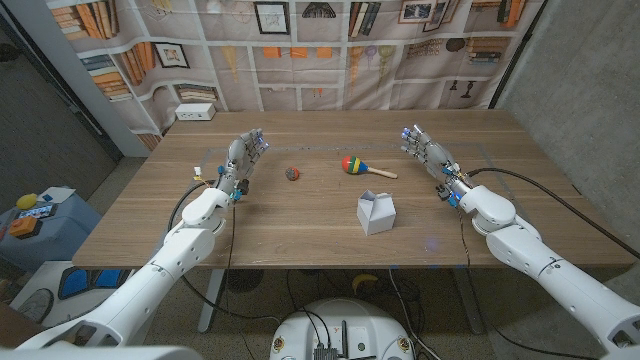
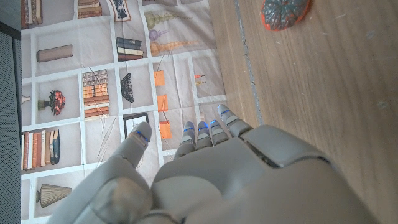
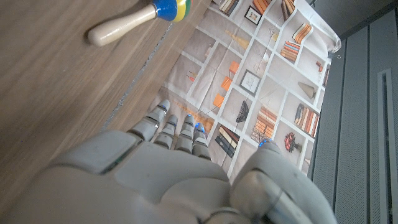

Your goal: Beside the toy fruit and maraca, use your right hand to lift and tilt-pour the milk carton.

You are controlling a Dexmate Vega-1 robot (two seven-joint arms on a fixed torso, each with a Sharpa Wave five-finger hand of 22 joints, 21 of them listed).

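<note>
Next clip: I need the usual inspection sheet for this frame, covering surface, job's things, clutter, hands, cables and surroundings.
Surface: wooden table, a faint taped outline on it.
Job's things: white milk carton upright near the table's middle, untouched; maraca lying behind it, wooden handle pointing toward the robot's right; small reddish toy fruit to the maraca's left.
Clutter: nothing seen on the table besides these and the white box at the back left corner.
Hands: left hand open, holding nothing, fingers extended; right hand open, holding nothing, well apart from the carton.
Cables: black cables run along both forearms and hang under the table's front edge.
Surroundings: bookshelf-print backdrop behind the table; white box at its foot; coloured items on a low stand left.
</note>
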